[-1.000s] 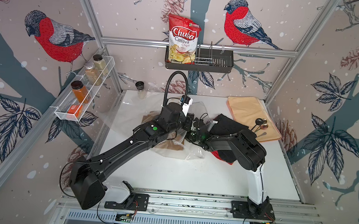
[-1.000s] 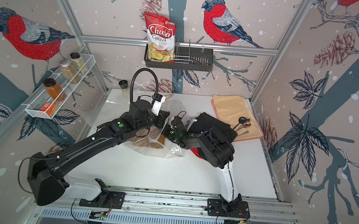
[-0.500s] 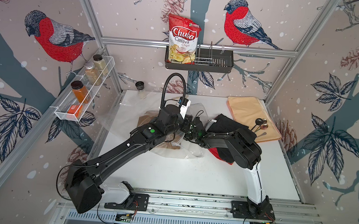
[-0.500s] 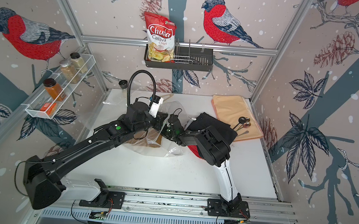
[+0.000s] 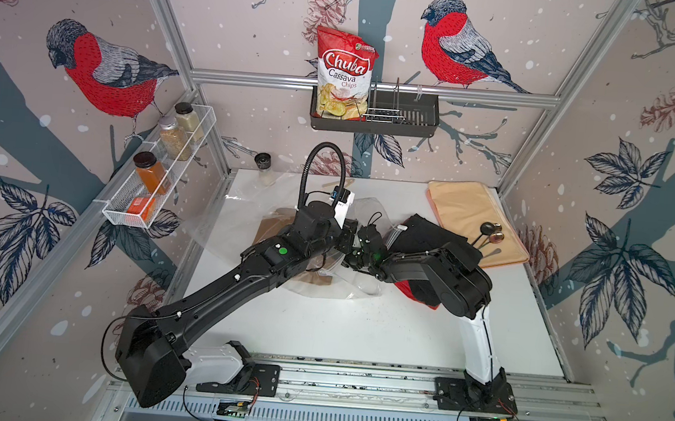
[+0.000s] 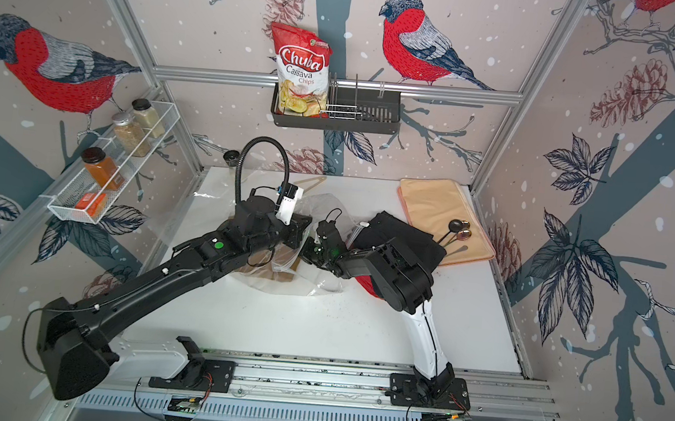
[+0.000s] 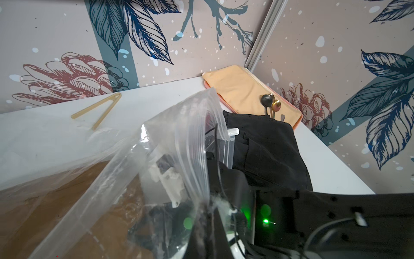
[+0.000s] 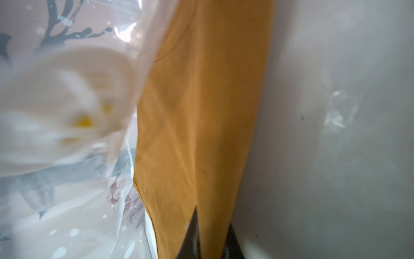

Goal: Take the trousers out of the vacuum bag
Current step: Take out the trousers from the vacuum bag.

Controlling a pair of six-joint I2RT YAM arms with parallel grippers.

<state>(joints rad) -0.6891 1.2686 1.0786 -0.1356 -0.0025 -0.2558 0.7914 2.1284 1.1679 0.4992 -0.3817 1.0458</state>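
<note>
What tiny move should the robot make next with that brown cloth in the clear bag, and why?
Probably draw the right arm back out of the vacuum bag. Its jaws are shut on the mustard-brown trousers inside, and the left jaws seem to hold the bag's mouth raised.

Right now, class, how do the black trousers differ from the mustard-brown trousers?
Colour: the black trousers are black, the mustard-brown trousers ochre. Place: the black trousers lie outside the vacuum bag; the mustard-brown trousers are inside it. Grip: the right gripper pinches the mustard-brown trousers; no gripper holds the black trousers. Both are cloth garments.
</note>
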